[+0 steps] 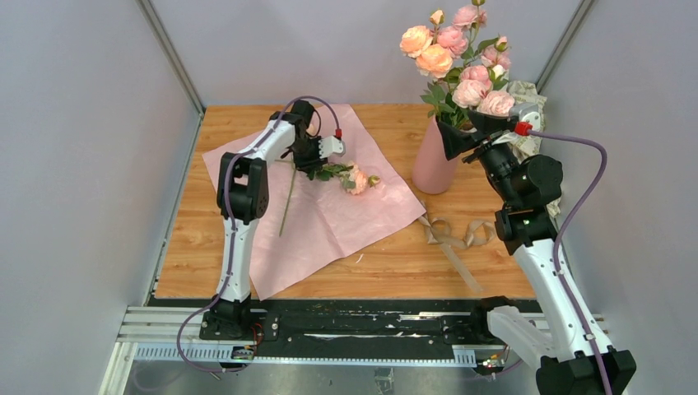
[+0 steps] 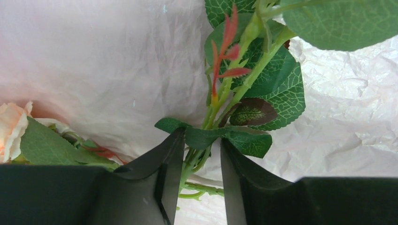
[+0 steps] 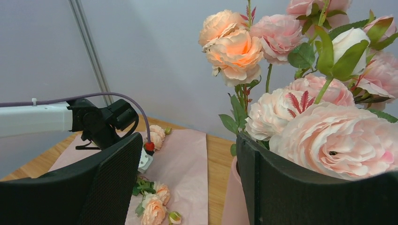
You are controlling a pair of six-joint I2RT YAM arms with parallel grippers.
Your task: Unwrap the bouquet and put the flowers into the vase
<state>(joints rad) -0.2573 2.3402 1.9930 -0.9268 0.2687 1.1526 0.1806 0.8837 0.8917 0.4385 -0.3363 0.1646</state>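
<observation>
Top external: left claw (image 1: 317, 164) is down low over the flattened pink wrapping paper (image 1: 329, 226), set on a loose spray (image 1: 355, 177) of small peach blooms and green leaves. The blooms lie just to the claw's right. Another flower's thin stem (image 1: 287, 202) runs out from under the claw toward the arm bases.

Left wrist: claw (image 2: 202, 136) is partly spread and astride the green stems (image 2: 195, 159). The stems sit between the jaws nearer one finger, and bare paper shows between them and the other. Leaves (image 2: 274, 89) fan out ahead of the tips. One peach bloom (image 2: 11, 131) lies off to the side, against the paper.

Top external: right claw (image 1: 465, 132) is raised at the mouth of the pink vase (image 1: 434, 160), which stands just below and beside it on the wooden table (image 1: 395, 263). The flowers (image 1: 461, 58) rise out of the vase, above the claw.

Right wrist: claw (image 3: 187, 140) is spread wide with nothing between the jaws. The big pink blooms (image 3: 328, 136) crowd the outer side of one finger. Whether they touch it, cannot tell.

Tan ribbon (image 1: 453, 234) lies loose on the table near the right arm. Crumpled patterned paper (image 1: 527, 99) sits behind the right claw.
</observation>
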